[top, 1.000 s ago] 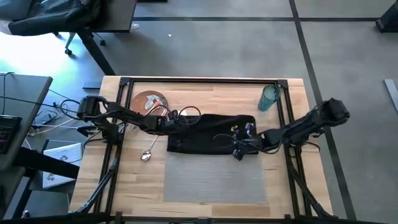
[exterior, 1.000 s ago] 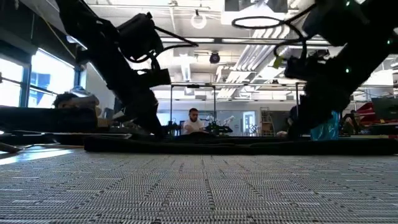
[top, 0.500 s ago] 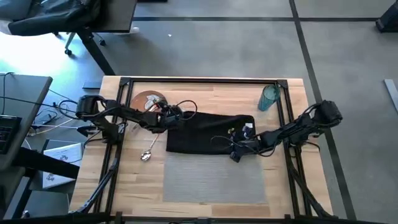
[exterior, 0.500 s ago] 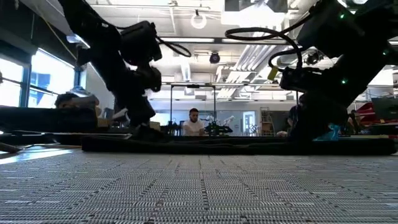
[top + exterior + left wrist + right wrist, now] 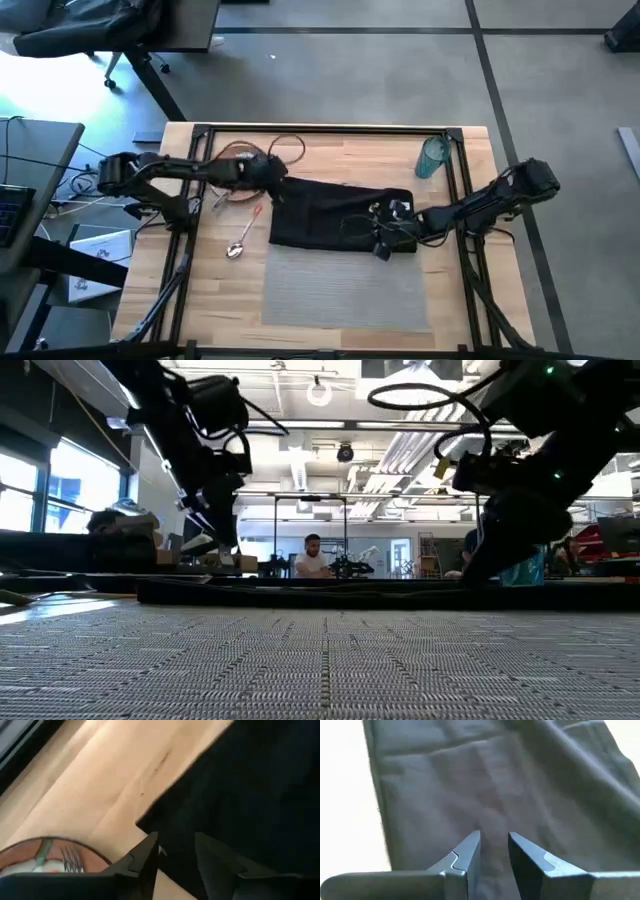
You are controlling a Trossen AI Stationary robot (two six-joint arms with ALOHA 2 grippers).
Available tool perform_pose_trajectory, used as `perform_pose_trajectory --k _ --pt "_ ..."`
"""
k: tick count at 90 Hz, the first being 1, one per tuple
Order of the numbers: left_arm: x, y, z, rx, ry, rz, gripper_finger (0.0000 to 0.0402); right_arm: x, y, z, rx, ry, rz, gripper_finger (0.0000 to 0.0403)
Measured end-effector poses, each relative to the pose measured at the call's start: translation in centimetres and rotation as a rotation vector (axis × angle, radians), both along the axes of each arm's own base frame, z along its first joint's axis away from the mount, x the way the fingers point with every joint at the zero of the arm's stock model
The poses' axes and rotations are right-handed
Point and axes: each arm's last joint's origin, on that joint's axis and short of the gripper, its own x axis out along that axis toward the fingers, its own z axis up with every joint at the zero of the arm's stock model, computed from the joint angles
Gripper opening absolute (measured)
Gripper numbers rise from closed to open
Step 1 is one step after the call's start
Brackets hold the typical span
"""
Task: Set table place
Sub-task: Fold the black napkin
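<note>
Bright daylight glare at left windows; both wrist views blurred.

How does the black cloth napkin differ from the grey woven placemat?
The black cloth napkin is dark, creased and smaller; the grey rectangular woven placemat is pale, flat and larger. The napkin lies along the placemat's far edge. Both are roughly rectangular fabric pieces.

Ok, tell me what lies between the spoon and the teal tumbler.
In the high view, the black napkin spans most of the stretch between spoon and tumbler; otherwise bare table.
</note>
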Motion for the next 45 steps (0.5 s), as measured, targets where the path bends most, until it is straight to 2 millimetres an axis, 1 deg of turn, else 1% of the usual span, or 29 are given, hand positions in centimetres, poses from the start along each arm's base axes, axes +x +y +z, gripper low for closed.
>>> perform_pose_trajectory --k 15,25,45 --pt "0.4 1.9 -2.0 -0.018 0.044 -0.045 0.0156 0.1 -0.4 0.0 0.026 0.000 -0.003 0.0084" --pt "0.7 2.7 -3.3 -0.012 0.075 -0.070 0.0156 0.1 -0.4 0.0 0.026 0.001 -0.004 0.0084" --pt "0.7 3.9 -5.1 -0.005 0.132 -0.084 0.0154 0.1 -0.4 0.0 0.025 0.002 -0.005 0.0084"
